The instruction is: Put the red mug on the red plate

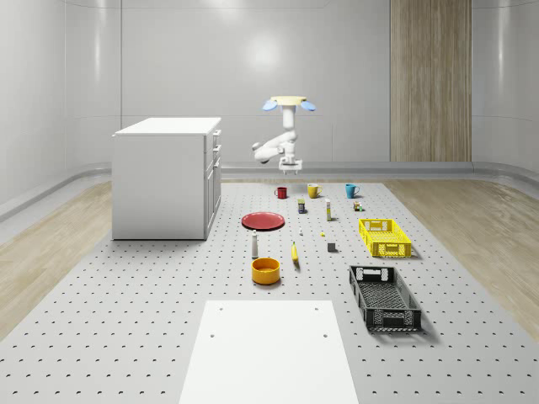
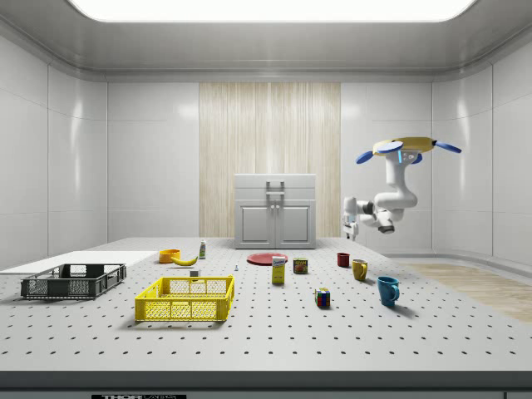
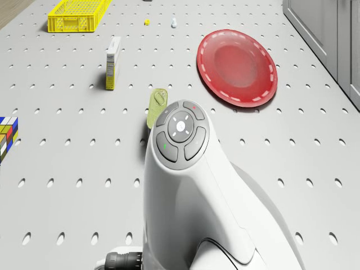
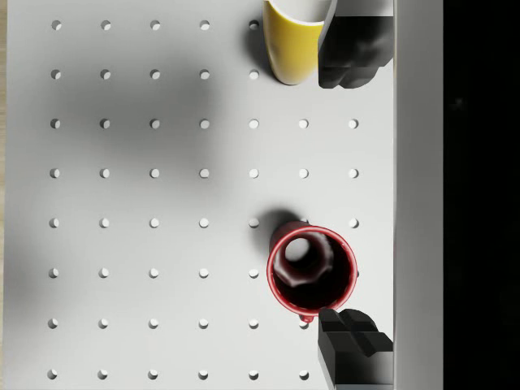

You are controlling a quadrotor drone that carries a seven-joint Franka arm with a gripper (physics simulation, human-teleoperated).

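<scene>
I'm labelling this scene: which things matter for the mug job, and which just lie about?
Job: red mug, red plate, open claw above the mug.

Lying about: yellow mug, blue mug, banana, orange bowl, yellow crate, black crate.

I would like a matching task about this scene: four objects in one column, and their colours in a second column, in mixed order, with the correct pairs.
Objects:
1. plate
2. bowl
3. crate nearest the white mat
4. mug farthest to the whole-scene view's right

Colours:
A. black
B. blue
C. red
D. orange

Pairs: 1-C, 2-D, 3-A, 4-B
</scene>
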